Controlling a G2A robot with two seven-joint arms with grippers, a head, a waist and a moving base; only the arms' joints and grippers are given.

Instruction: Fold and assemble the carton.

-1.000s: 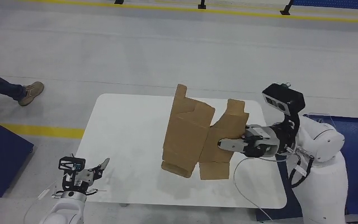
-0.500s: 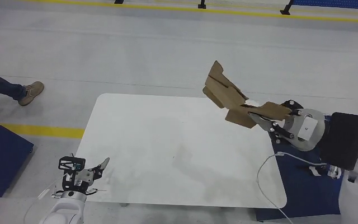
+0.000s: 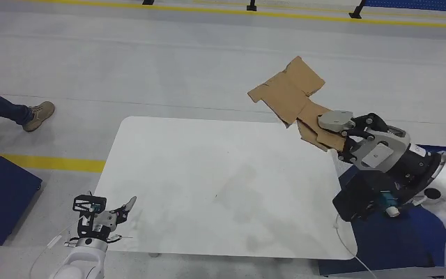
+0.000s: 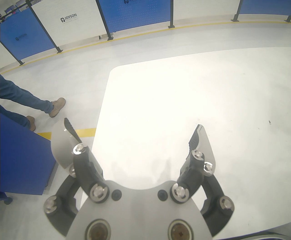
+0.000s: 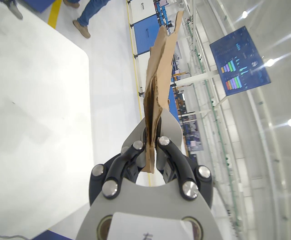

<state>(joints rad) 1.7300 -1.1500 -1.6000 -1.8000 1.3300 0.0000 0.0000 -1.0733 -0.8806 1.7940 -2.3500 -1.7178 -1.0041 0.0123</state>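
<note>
The right end effector [image 3: 322,125] pinched the flattened carton [image 3: 287,87] by one edge, aloft near the bench's [image 3: 209,174] far corner. The left end effector [image 4: 134,129] sat spread, well apart. With so thin a hold, I reckoned the carton might swivel or drop clear of the bench.

Factory hall or industrial test area: wide grey painted floor [image 3: 209,63] w/ yellow lines [image 3: 56,164]. Blue & white partition panels [image 4: 68,20] on black stands fence it, at top of left wrist view. Big screen [image 5: 239,60] w/ bar charts hangs at upper right of right wrist view, storage racks [image 5: 181,106] below it. One white work table [image 3: 181,181].
</note>
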